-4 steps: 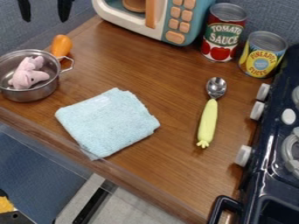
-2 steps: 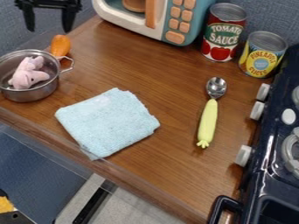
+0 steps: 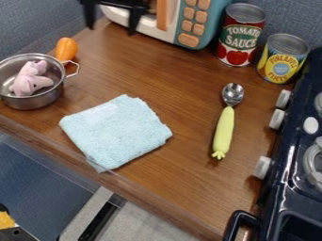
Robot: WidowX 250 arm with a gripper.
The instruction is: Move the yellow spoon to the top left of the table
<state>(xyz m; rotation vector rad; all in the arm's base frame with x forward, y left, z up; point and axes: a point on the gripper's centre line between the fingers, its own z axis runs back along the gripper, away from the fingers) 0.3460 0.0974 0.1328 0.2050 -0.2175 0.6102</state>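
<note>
One yellow spoon (image 3: 224, 132) lies on the tabletop (image 3: 189, 174) between cloth (image 3: 116, 134) and stove (image 3: 289, 164), long axis near up-down in view, bowl end up, well down-right of the gripper (image 3: 110, 31), fingers spread wide, empty.

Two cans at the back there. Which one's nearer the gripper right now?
The red can with tomatoes on its label, right beside the toy microwave. The yellow can stands farther from the gripper, close to the stove.

Black fingers (image 3: 135, 20) spread apart, pointing down, upper left
</note>
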